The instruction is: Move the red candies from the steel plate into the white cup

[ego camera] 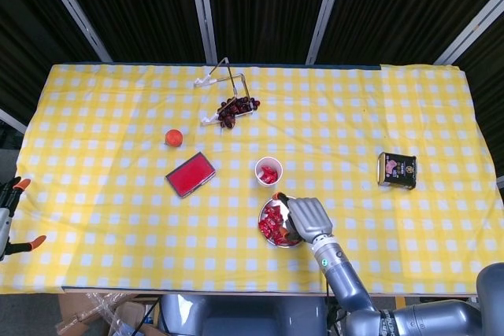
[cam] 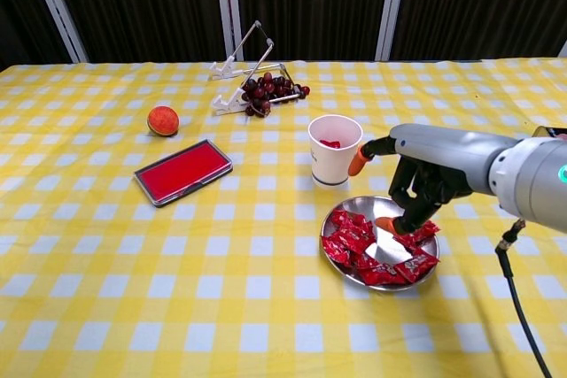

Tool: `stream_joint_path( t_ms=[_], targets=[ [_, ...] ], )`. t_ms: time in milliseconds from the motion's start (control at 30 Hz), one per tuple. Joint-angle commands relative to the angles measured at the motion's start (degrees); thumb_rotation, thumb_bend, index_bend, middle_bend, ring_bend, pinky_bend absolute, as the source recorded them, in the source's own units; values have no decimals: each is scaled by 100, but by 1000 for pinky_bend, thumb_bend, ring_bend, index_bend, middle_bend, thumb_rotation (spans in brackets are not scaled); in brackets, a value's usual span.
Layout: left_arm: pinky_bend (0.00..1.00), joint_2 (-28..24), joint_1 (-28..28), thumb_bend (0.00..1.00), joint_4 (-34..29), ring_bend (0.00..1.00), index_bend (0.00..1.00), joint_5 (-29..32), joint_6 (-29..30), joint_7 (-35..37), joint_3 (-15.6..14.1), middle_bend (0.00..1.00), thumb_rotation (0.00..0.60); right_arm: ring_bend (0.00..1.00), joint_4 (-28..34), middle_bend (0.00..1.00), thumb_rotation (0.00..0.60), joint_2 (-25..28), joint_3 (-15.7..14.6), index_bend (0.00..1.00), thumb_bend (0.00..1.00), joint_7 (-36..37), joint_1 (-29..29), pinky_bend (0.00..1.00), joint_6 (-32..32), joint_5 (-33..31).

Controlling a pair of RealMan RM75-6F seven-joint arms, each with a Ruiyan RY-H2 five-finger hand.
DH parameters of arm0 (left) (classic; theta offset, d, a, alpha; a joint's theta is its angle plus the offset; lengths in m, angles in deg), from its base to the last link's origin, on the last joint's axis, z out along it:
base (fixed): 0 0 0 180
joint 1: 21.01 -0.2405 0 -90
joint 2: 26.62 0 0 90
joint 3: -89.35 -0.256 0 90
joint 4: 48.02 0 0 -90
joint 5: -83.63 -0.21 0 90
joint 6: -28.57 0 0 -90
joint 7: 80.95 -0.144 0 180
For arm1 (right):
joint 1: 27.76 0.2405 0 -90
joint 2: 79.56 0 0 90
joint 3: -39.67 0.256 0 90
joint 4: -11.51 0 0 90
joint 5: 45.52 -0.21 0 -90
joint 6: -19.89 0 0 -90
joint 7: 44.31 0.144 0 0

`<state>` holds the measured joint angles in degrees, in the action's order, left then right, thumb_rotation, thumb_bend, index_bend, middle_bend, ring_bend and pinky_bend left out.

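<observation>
The white cup (cam: 335,150) stands upright with a red candy inside; the head view also shows the cup (ego camera: 268,171). In front of it lies the steel plate (cam: 368,204) holding several red candies (cam: 350,235). My right hand (cam: 422,188) hovers over the plate's right half with its fingers spread and pointing left and slightly down. One orange fingertip (cam: 387,224) reaches down among the candies, and I see nothing gripped in the hand. In the head view the right hand (ego camera: 304,218) covers the right side of the plate (ego camera: 272,208). My left hand (ego camera: 6,214) shows only at the far left edge, its fingers apart and holding nothing.
A wire rack with dark grapes (cam: 266,90) stands behind the cup. A red-orange fruit (cam: 162,119) and a flat red case (cam: 183,170) lie to the left. A small dark tin (ego camera: 396,169) sits at the right. Yellow checked cloth covers the table.
</observation>
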<state>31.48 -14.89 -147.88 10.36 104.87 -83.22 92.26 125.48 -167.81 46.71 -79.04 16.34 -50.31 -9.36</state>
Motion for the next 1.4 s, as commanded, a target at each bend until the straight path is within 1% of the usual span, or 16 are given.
stream_joint_path(
  t_ms=[33, 267, 500, 700, 933, 1033, 1100, 1233, 1300, 1400],
  targets=[
    [0, 9, -6, 26, -7, 0, 0, 44, 17, -51, 14, 0, 600, 991, -90, 858, 600, -139, -45, 227, 408, 21, -34, 955, 8, -61],
    [0, 20, -6, 27, -19, 0, 0, 143, 22, -127, 45, 0, 600, 991, -435, 858, 600, -424, -117, 227, 407, 216, -102, 955, 175, 6],
    [0, 21, 2, 28, -43, 0, 0, 224, -3, -182, 62, 0, 600, 991, -718, 858, 600, -596, -139, 227, 407, 398, -151, 955, 383, 91],
    [0, 24, 8, 29, -56, 0, 0, 260, -14, -212, 71, 0, 600, 991, -931, 858, 600, -688, -91, 178, 407, 532, -172, 955, 538, 104],
    [0, 26, 11, 29, -58, 0, 0, 283, -22, -222, 78, 0, 600, 991, -1186, 858, 600, -770, -31, 182, 407, 707, -195, 955, 735, 124],
    [0, 28, 13, 29, -57, 0, 0, 289, -25, -226, 81, 0, 600, 991, -1289, 858, 600, -804, -20, 255, 407, 750, -197, 955, 823, 95],
    [0, 29, 12, 29, -59, 0, 0, 292, -24, -227, 81, 0, 600, 991, -1359, 858, 600, -823, -11, 341, 407, 783, -200, 955, 877, 75],
    [0, 29, 12, 29, -56, 0, 0, 292, -23, -230, 82, 0, 600, 991, -1488, 858, 600, -859, -1, 453, 411, 878, -230, 955, 953, 88],
    [0, 30, 11, 29, -58, 0, 0, 287, -23, -229, 78, 0, 600, 991, -1552, 858, 600, -870, -1, 516, 447, 931, -252, 955, 991, 101],
    [0, 29, 10, 29, -58, 0, 0, 278, -20, -228, 76, 0, 600, 991, -1599, 858, 600, -865, 12, 573, 511, 999, -279, 955, 1021, 146]
  ],
)
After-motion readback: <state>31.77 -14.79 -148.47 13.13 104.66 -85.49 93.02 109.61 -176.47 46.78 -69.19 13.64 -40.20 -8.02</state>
